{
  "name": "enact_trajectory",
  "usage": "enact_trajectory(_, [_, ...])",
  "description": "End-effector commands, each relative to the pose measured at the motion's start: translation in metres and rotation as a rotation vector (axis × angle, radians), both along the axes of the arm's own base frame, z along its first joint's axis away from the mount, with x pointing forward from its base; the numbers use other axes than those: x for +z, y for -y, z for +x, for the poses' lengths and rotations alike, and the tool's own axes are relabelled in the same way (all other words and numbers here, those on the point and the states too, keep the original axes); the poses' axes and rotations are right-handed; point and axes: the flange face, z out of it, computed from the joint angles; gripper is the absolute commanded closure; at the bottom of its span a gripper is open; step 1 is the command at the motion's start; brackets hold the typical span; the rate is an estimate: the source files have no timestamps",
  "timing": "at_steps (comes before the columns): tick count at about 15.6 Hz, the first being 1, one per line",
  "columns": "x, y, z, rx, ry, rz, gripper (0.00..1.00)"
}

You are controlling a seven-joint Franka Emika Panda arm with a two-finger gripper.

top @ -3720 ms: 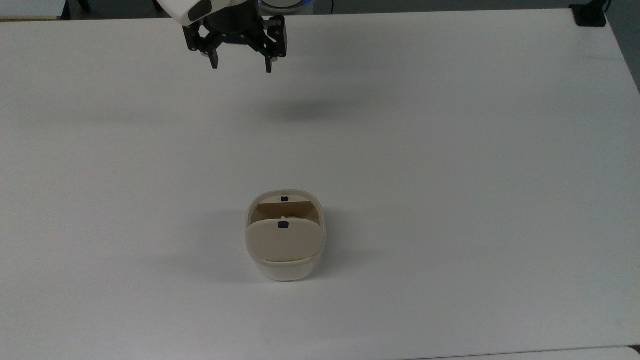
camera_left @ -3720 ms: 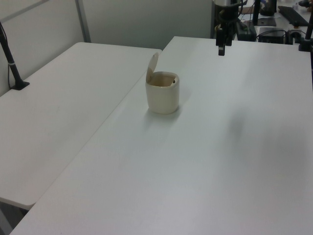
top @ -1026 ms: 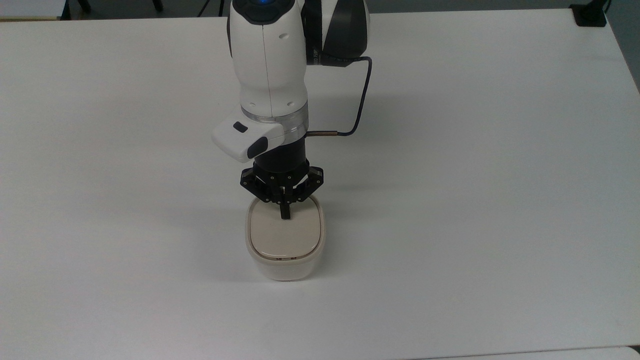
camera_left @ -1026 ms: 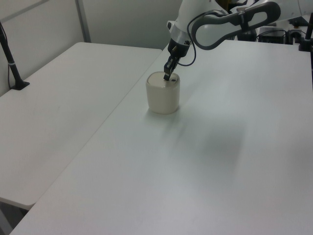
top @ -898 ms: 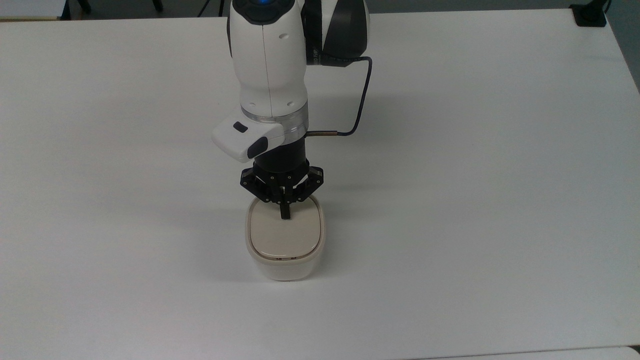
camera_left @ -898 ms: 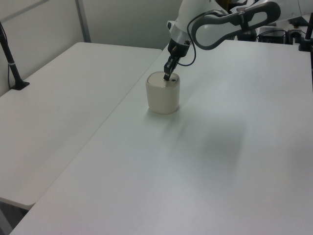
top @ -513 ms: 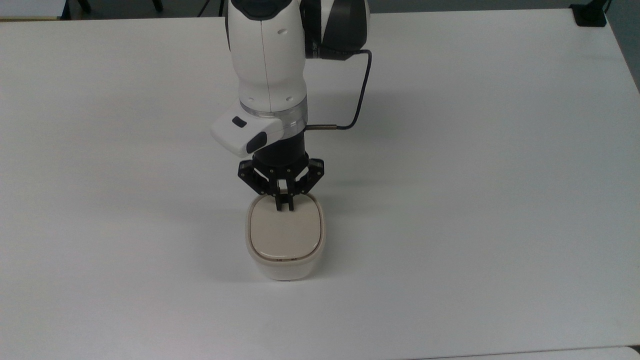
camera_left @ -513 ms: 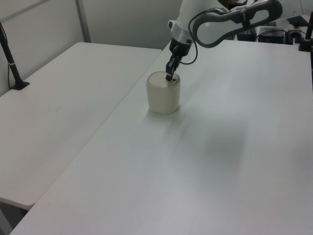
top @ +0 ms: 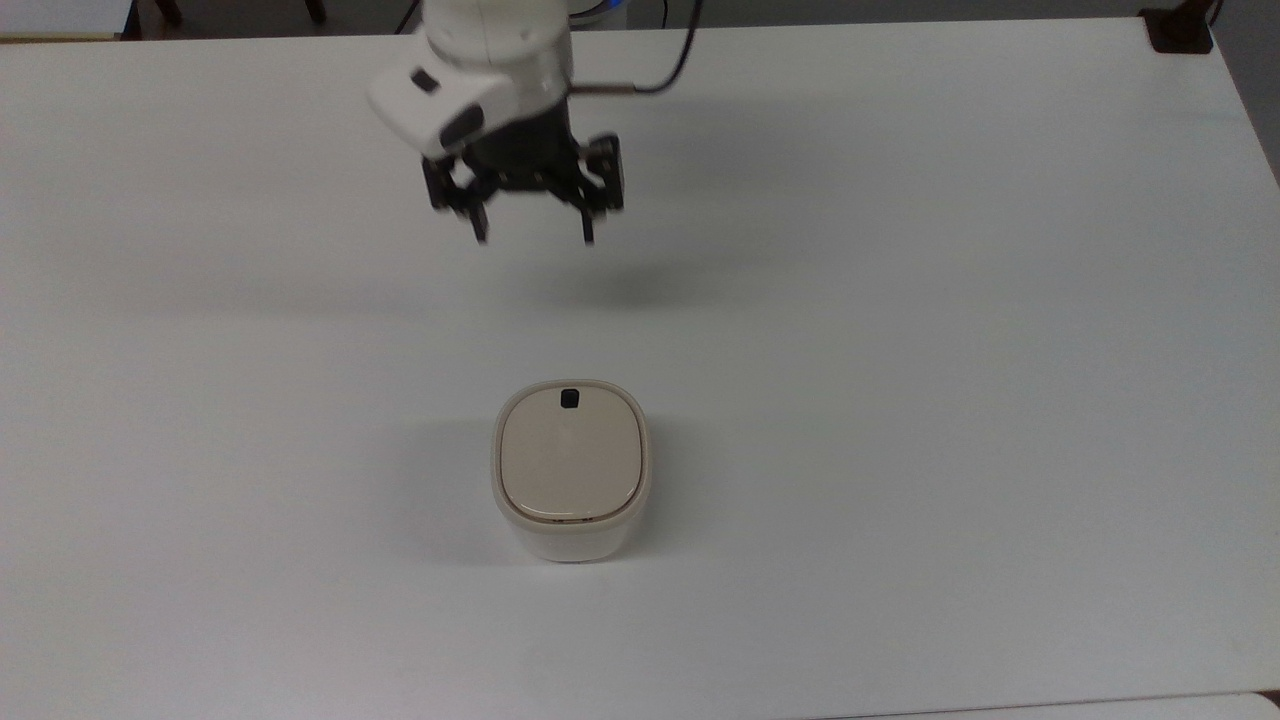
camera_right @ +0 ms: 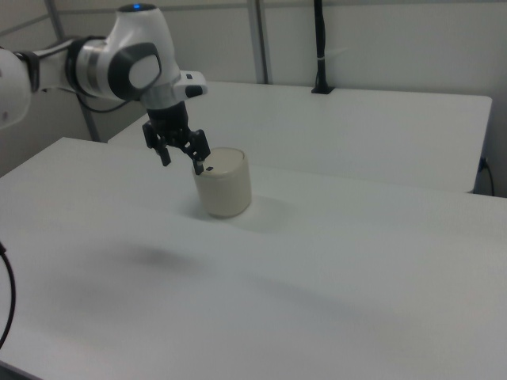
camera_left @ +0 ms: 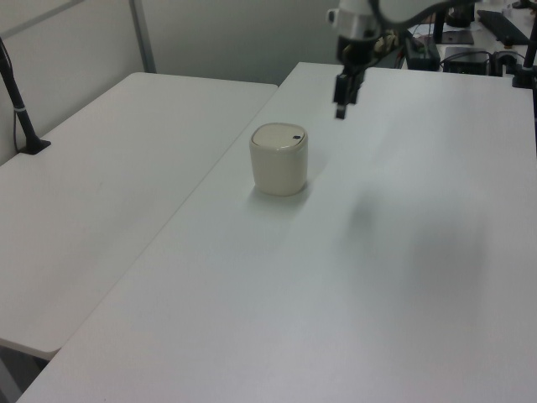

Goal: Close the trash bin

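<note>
The trash bin (top: pixel 570 520) stands near the middle of the white table (top: pixel 900 400), cream-white, with its beige lid (top: pixel 570 460) lying flat and shut and the small black mark (top: pixel 570 398) at the lid's far edge. My gripper (top: pixel 534 238) hangs in the air well behind the bin, open, with nothing between its fingers. In the left view the gripper (camera_left: pixel 340 109) is above and to the right of the bin (camera_left: pixel 279 164). In the right view the gripper (camera_right: pixel 182 164) hovers just left of the bin (camera_right: pixel 224 186).
A black clamp (top: pixel 1178 32) sits at the table's far right corner in the top view. A second white table (camera_left: pixel 101 193) adjoins on the left view's left, with a black post (camera_left: pixel 18 105) clamped to it. Wide bare tabletop surrounds the bin.
The lid, open 3.7 s ago, was pressed flat by my shut fingers. Since half a second ago my gripper has lifted off the lid, drawn back toward the far edge and opened.
</note>
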Motion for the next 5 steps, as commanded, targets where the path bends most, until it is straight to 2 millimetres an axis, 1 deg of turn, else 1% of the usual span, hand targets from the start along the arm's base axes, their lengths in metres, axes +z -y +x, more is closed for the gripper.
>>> enact_trajectory(1, [0.028, 0.023, -0.050, -0.035, -0.098, -0.024, 0.00])
enact_trajectory(3, [0.034, 0.029, -0.061, -0.046, -0.123, -0.020, 0.00])
enact_trajectory(5, [0.038, 0.035, -0.063, -0.061, -0.115, -0.019, 0.00])
